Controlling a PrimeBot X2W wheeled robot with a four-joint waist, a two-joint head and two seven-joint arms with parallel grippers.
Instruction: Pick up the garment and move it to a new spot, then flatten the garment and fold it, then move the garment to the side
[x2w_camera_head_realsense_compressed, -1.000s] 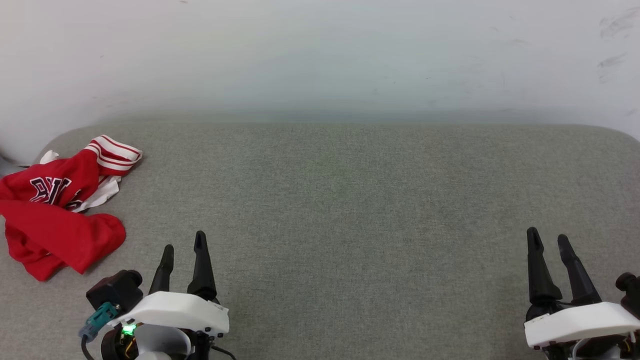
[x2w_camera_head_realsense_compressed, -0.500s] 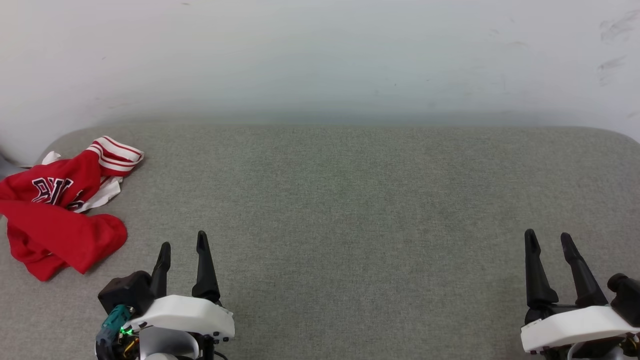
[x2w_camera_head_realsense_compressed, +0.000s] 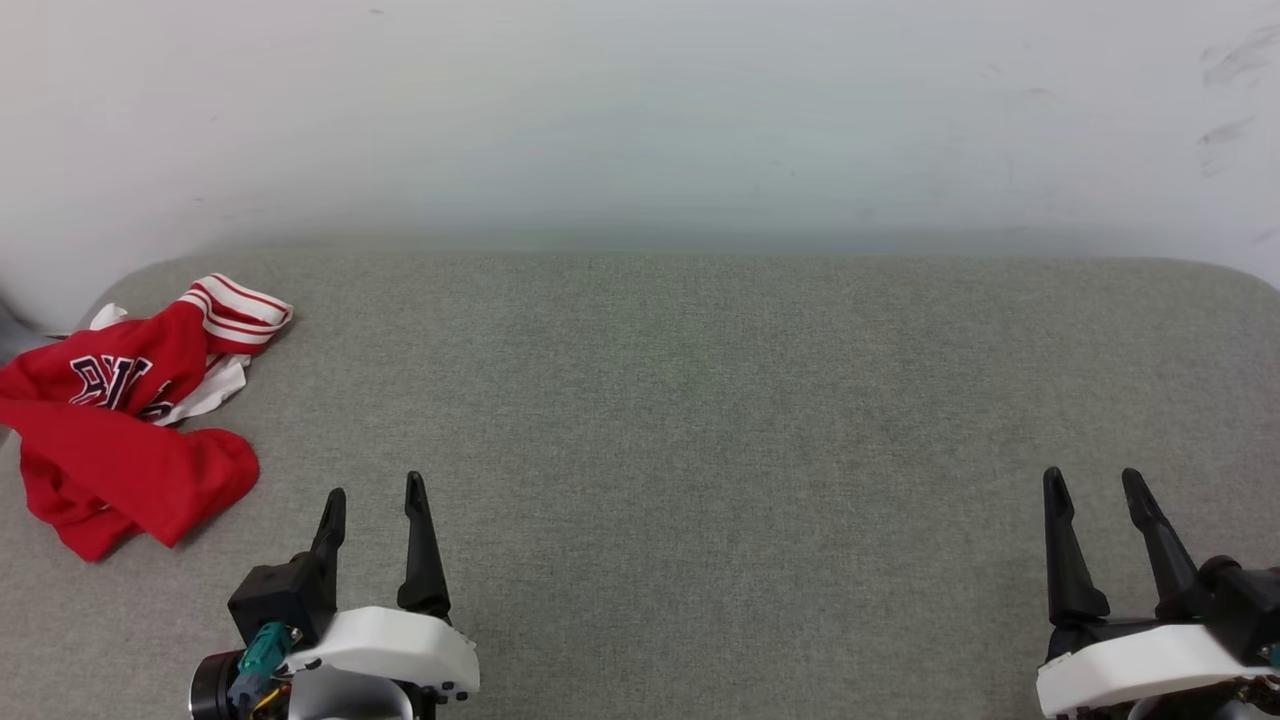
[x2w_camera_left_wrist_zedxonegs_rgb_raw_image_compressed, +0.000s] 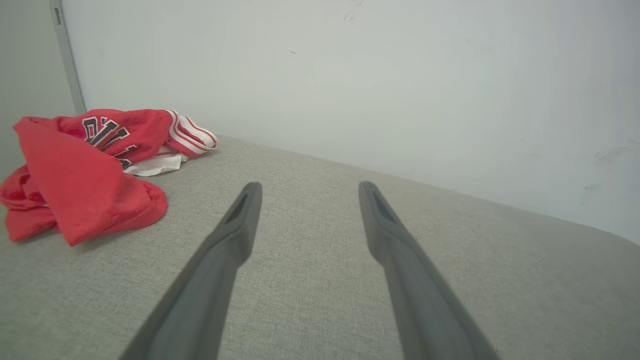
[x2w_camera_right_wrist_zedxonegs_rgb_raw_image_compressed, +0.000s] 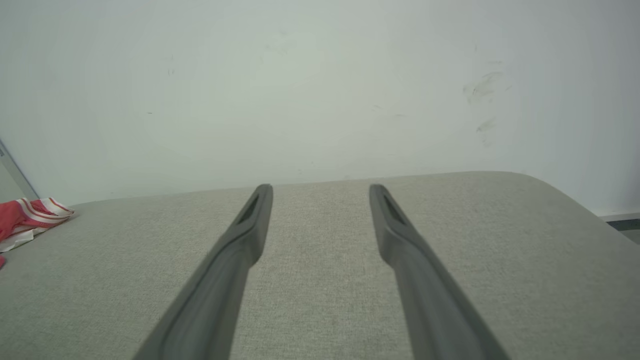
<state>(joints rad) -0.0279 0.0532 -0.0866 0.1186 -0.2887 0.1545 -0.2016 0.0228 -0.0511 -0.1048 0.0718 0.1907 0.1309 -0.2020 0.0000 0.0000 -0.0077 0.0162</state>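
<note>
The garment (x2w_camera_head_realsense_compressed: 120, 420) is a red jersey with white striped trim and black letters, crumpled in a heap at the far left of the grey padded surface (x2w_camera_head_realsense_compressed: 700, 400). In the left wrist view the garment (x2w_camera_left_wrist_zedxonegs_rgb_raw_image_compressed: 85, 170) lies to the upper left of the fingers, and the right wrist view catches the garment's (x2w_camera_right_wrist_zedxonegs_rgb_raw_image_compressed: 27, 215) striped edge at its left border. My left gripper (x2w_camera_head_realsense_compressed: 375, 495) stands open near the front edge, to the right of the heap and apart from it. At the lower right my right gripper (x2w_camera_head_realsense_compressed: 1092, 482) is open too, with nothing between its fingers.
A white wall (x2w_camera_head_realsense_compressed: 640, 120) rises right behind the surface's back edge. The surface's rounded corners show at the far left and far right. A grey vertical strip (x2w_camera_left_wrist_zedxonegs_rgb_raw_image_compressed: 67, 60) runs up the wall behind the heap.
Both grippers have drawn back a little toward the near edge, the left one also shifting slightly right. The garment lies as before.
</note>
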